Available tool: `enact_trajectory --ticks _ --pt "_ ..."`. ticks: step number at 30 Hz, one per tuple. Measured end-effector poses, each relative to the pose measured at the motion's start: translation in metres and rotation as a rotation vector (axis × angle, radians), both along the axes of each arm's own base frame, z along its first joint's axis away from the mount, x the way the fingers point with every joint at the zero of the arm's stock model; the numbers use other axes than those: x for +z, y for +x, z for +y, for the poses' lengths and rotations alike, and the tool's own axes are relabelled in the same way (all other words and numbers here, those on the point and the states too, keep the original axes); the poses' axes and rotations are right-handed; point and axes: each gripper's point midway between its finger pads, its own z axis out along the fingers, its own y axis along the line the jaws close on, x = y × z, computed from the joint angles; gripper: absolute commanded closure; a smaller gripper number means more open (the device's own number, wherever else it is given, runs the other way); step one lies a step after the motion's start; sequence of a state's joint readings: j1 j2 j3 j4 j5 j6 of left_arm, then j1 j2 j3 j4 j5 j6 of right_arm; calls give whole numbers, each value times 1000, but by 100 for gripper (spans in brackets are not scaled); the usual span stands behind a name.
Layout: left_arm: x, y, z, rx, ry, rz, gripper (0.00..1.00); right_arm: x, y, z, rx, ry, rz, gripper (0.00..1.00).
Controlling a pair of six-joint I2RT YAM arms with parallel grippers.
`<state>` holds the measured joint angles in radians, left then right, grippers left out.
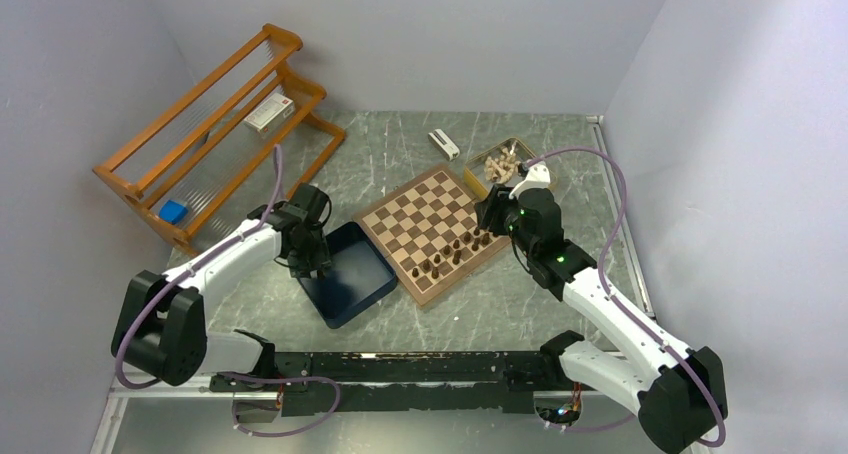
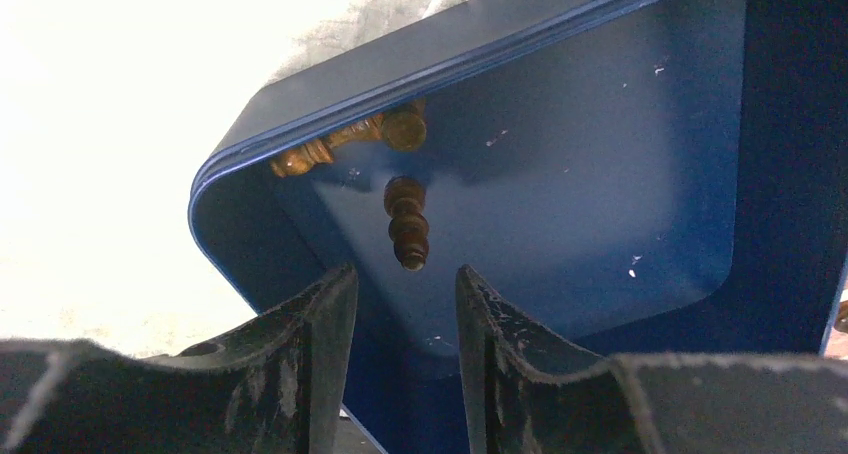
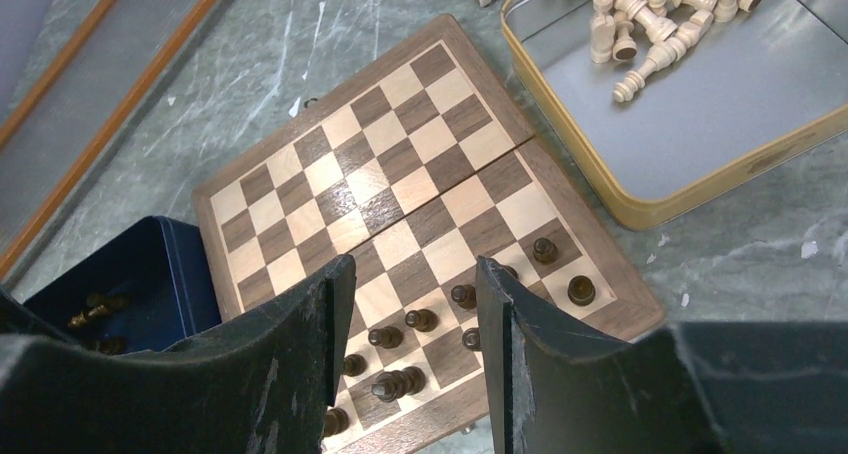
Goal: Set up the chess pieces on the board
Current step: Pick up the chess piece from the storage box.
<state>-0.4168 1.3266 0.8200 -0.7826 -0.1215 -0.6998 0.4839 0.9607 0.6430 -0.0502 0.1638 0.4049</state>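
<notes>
My left gripper (image 2: 405, 284) hangs over the blue box (image 2: 480, 59), jaws apart, nothing between them. One dark chess piece (image 2: 407, 222) stands upright on the box floor. Its long axis runs from the floor up toward my fingers, narrow tip nearest me. Other pieces (image 2: 350, 139) lie tumbled in the corner. My right gripper (image 3: 410, 274), also apart, sits above the board (image 3: 400, 159), where standing pieces (image 3: 420, 320) fill its near rows.

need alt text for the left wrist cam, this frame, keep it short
The left gripper, jaws open and empty, points into a dark blue box at a dark brown chess piece standing upright on the floor. More dark pieces lie against the far wall near a corner; the table beyond is washed out.
</notes>
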Motion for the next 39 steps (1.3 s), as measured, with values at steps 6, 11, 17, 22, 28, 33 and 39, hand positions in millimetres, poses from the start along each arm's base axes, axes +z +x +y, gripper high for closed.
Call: enact_trajectory --ticks 6,11,17,22,28,33,39 --pt "-5 1 1 -2 9 -4 63 0 0 0 0 0 0 48" --pt "-8 7 -1 -5 5 -17 66 0 0 0 0 0 -1 48" --pt "-13 9 -2 -19 13 -9 75 0 0 0 0 -1 -1 48" --pt "-13 9 0 -29 21 -10 85 2 0 -1 1 -2 -5 48" --pt "-8 8 5 -68 56 -14 91 1 0 -1 4 -9 -5 44" --pt "9 18 5 -149 82 -40 93 -3 -2 -2 7 -22 7 41" --pt "54 47 -12 -259 74 -158 95 3 -6 -4 6 -15 -5 39"
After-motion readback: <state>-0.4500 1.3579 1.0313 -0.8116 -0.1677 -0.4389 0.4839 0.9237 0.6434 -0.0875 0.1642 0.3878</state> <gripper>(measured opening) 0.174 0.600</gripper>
